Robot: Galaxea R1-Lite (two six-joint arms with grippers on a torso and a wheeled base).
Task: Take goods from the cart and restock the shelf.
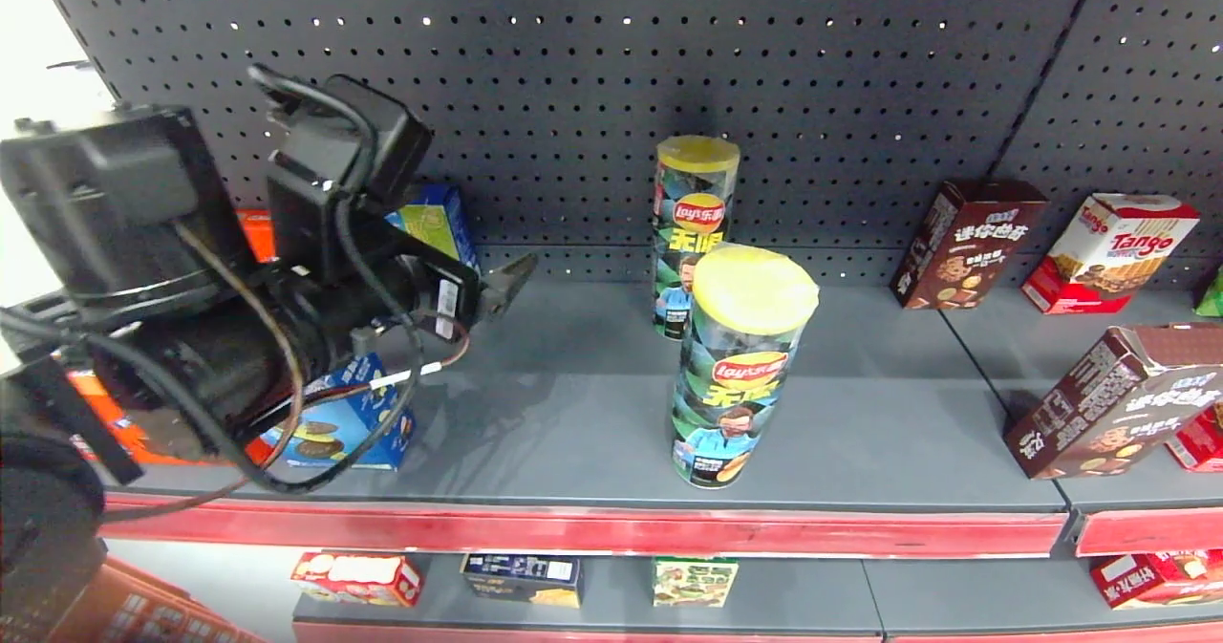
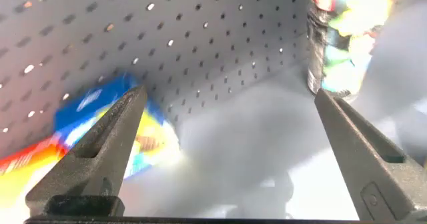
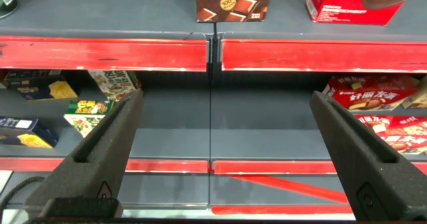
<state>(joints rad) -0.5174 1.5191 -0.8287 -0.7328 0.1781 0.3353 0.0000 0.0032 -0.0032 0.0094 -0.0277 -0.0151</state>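
Observation:
Two chip cans with yellow lids stand upright on the grey shelf (image 1: 564,433): one near the front edge (image 1: 740,366), one at the back by the pegboard (image 1: 695,232). My left gripper (image 1: 502,285) hovers over the shelf's left part, left of the cans, open with nothing between its fingers (image 2: 230,94). Its wrist view looks past the fingers at a blue box (image 2: 113,127) by the pegboard and a chip can (image 2: 340,37). My right gripper (image 3: 228,96) is open and empty, facing the lower shelves (image 3: 200,144) under the red shelf edge (image 3: 107,54).
A blue cookie box (image 1: 344,423) lies under my left arm at the shelf front; another blue box (image 1: 439,223) leans at the back. Brown boxes (image 1: 965,242) (image 1: 1108,404) and a red-white box (image 1: 1113,251) stand at the right. Small boxes (image 1: 521,578) sit on the shelf below.

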